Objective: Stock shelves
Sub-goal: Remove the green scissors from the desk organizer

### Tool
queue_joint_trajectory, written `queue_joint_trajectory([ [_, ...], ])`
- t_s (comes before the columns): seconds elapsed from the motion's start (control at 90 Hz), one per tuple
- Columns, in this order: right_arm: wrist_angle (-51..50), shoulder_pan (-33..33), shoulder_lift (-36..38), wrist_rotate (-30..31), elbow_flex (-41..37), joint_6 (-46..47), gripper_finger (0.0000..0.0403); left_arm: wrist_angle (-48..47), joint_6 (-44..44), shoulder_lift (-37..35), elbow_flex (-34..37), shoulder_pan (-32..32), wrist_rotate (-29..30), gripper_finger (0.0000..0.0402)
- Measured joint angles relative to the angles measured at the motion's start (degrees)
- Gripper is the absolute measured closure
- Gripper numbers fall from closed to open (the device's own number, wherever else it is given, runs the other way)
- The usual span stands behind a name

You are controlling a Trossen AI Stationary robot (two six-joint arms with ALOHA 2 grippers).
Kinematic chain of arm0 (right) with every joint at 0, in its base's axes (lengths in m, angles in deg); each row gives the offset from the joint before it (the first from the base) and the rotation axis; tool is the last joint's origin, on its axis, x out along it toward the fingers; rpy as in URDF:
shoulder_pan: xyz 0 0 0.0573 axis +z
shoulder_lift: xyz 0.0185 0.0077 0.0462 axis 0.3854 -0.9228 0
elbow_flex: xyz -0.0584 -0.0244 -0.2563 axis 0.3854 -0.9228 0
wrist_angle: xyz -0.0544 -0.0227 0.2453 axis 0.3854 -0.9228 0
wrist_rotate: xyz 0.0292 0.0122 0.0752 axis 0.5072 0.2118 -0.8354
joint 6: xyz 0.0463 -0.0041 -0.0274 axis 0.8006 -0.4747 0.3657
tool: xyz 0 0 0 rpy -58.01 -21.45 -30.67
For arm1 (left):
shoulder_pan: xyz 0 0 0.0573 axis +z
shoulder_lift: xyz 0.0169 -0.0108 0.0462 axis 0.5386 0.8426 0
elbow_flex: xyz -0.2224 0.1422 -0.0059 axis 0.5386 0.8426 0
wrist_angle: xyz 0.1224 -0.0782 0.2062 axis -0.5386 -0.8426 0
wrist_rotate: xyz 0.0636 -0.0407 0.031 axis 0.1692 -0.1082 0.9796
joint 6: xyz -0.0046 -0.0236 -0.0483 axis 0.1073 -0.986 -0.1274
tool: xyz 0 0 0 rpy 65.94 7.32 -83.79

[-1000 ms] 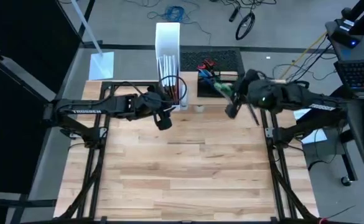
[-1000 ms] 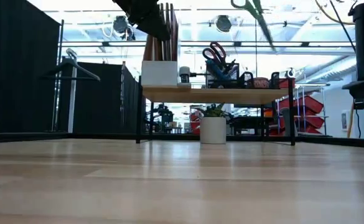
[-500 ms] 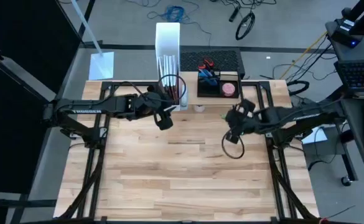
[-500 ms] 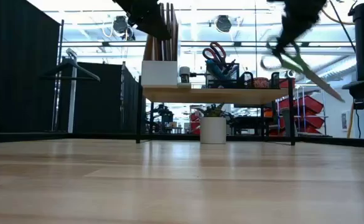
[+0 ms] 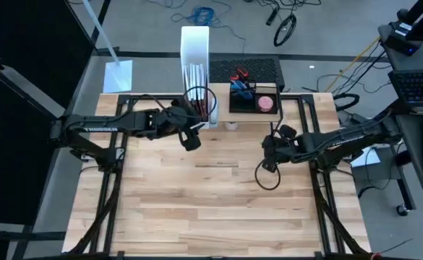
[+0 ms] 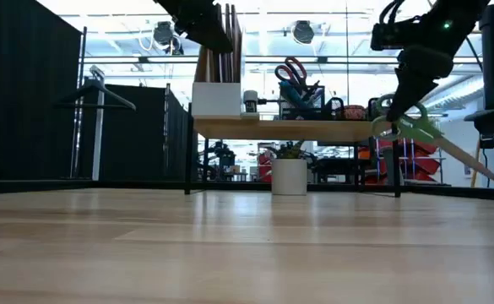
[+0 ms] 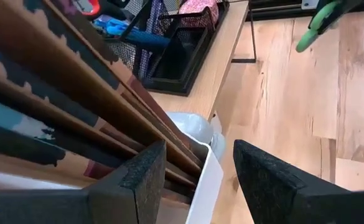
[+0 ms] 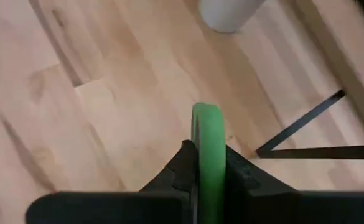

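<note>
The shelves (image 6: 314, 128) are a low riser with a light-wood top on black legs at the table's far side. My right gripper (image 5: 269, 155) hangs in front of its right end, shut on green-handled scissors (image 6: 411, 127). My left gripper (image 7: 197, 177) is open and stands high at the near end of a white file box (image 5: 195, 50) full of brown folders (image 7: 76, 81), whose near corner shows between its fingers. A black organizer tray (image 5: 253, 97) with red-handled scissors stands on the shelves' top. My right gripper pinches one green handle loop (image 8: 208, 143) of the scissors between its two fingers, edge-on. The fingers point down, slanting. The scissors hang tilted and clear of the table, blades (image 6: 475, 173) slanting down toward the table's right.
A small white pot (image 6: 289, 176) stands on the table under the shelves. Bare wooden tabletop (image 5: 211, 202) stretches from the shelves to the near edge. Black frame rails (image 5: 110, 188) run along both sides.
My right gripper has carried the green scissors from above the organizer tray toward the table's near edge and down, to about the level of the shelves' top. The scissors have swung, blades now slanting down to the right.
</note>
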Motion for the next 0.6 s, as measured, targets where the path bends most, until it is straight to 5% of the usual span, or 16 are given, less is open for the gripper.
queue_joint_trajectory([
  [0.3, 0.73, -0.02, 0.00, -1.86, 0.00, 4.24, 0.0364, 0.15, -0.02, 0.00, 0.00, 0.00, -1.02, 0.0226],
  [0.6, 1.15, -0.02, 0.00, -4.41, 0.00, 1.53, 0.0239, -0.17, -1.95, -0.02, -0.02, -0.29, -1.05, 0.0226],
])
